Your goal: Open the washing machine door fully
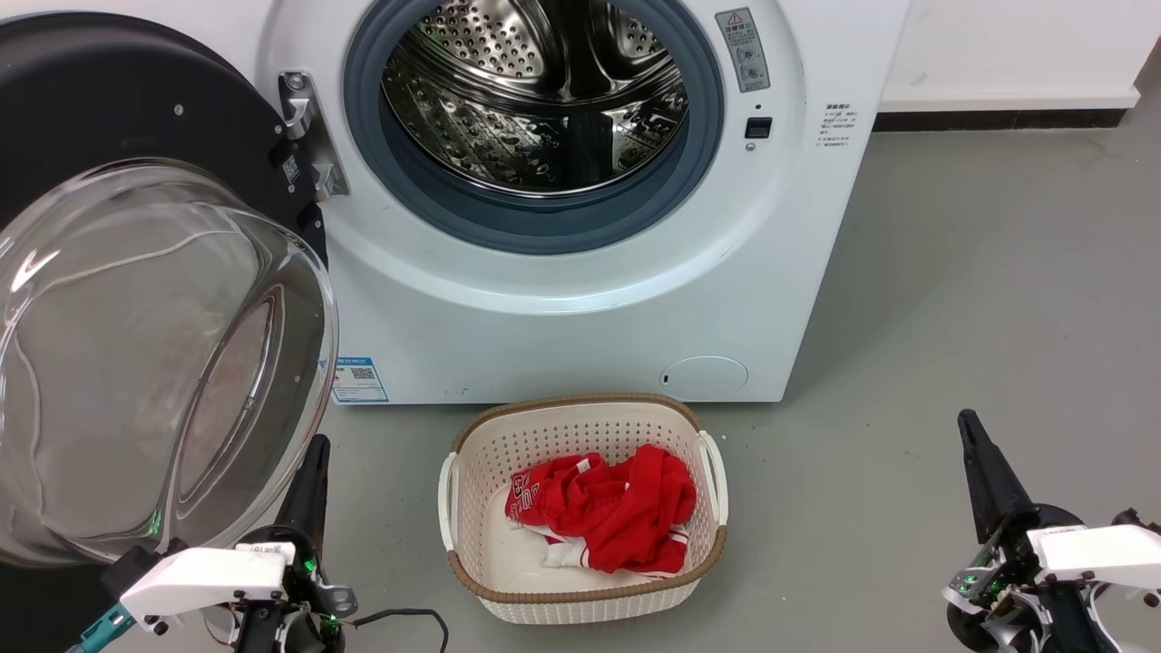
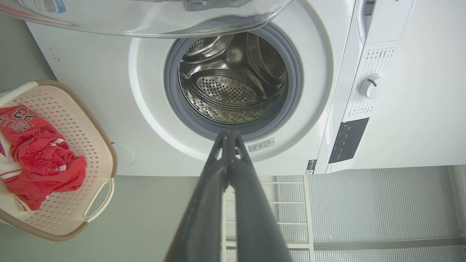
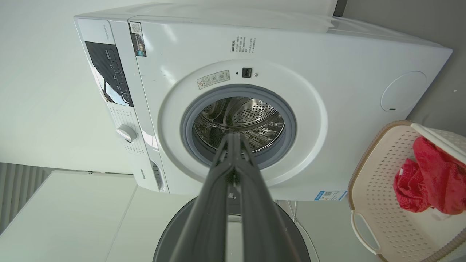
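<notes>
One black door (image 1: 154,299) — wide open

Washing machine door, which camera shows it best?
Head view: the washing machine door hangs open at left, black disc, glass bowl and hinge showing. Left wrist view catches the bowl's rim along its top; right wrist view, a dark arc at its bottom.

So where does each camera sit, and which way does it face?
Head view: on the robot's head, facing forward and down at the washing machine, its open door and the basket; left gripper and right gripper at bottom corners.
Left wrist view: on the left wrist, looking along shut fingers into the drum.
Right wrist view: on the right wrist, along its shut fingers toward the drum.
All three share drum and basket.
</notes>
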You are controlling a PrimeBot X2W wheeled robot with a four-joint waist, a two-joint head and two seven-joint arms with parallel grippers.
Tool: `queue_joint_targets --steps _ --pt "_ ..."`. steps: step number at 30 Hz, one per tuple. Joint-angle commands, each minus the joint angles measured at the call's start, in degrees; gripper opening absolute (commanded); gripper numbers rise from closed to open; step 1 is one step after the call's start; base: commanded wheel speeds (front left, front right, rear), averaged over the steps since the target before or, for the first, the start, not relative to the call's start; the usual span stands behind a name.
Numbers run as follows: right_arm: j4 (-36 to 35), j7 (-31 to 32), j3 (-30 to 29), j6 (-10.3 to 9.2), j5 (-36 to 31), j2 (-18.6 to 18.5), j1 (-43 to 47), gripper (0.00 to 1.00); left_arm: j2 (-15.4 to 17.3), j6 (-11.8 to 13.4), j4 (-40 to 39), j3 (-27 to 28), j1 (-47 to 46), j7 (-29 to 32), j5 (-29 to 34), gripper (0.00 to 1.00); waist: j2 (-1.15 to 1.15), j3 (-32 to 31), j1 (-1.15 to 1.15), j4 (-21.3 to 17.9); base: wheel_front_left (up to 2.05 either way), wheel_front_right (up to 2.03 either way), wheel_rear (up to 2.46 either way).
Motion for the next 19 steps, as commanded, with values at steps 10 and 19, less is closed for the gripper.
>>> queue_joint_targets --steps 10,19 --pt "0.8 1.0 -0.5 -0.02 4.5 0.2 -1.4 0.0 -0.2 -0.6 0.8 0.5 -1.2 1.2 -4.5 0.0 0.0 -0.2 0.0 0.2 0.0 0.0 0.0" --pt "0.8 1.1 -0.7 -0.02 4.4 0.4 -1.5 0.0 -0.2 -0.6 0.8 0.5 -1.2 1.3 -4.7 0.0 0.0 -0.2 0.0 0.2 0.0 0.0 0.0"
